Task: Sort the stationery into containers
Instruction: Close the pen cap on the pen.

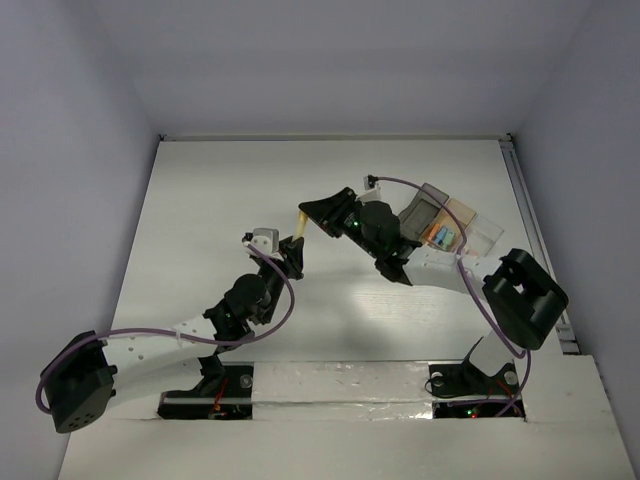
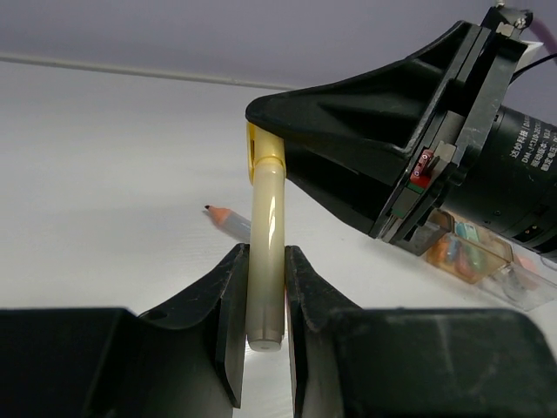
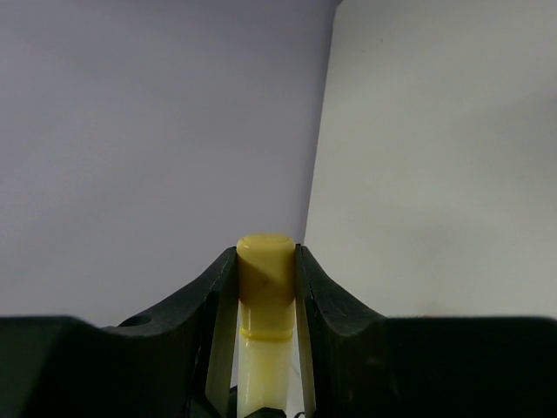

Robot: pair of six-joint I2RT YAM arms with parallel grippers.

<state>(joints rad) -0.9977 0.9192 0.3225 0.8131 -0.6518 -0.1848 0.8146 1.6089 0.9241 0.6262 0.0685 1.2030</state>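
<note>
While lavender walls (image 1: 330, 60) enclose white table (image 1: 200, 250), pencil (image 2: 228, 219) lies flat on it.

**A:** Panel a, the pen (image 2: 268, 209): which materials?
**B:** Barrel of pale, half-translucent plastic, glossy, with a long streak of highlight. Its cap (image 3: 265, 266) is opaque yellow plastic, smooth and duller.
**A:** And the left hand (image 2: 264, 257) and right hand (image 3: 265, 257)?
**B:** Black moulded plastic, matt, with a fine grain.
**A:** Far right, the containers (image 1: 452, 226)?
**B:** Hard see-through plastic, glossy; one is smoky and one tan-tinted.
**A:** The pencil (image 2: 228, 219)?
**B:** Painted shaft with a slight shine; bare tan wood at the sharpened cone.
**A:** The tabletop (image 1: 200, 230)?
**B:** White, smooth, mostly matt, with a soft sheen.
</note>
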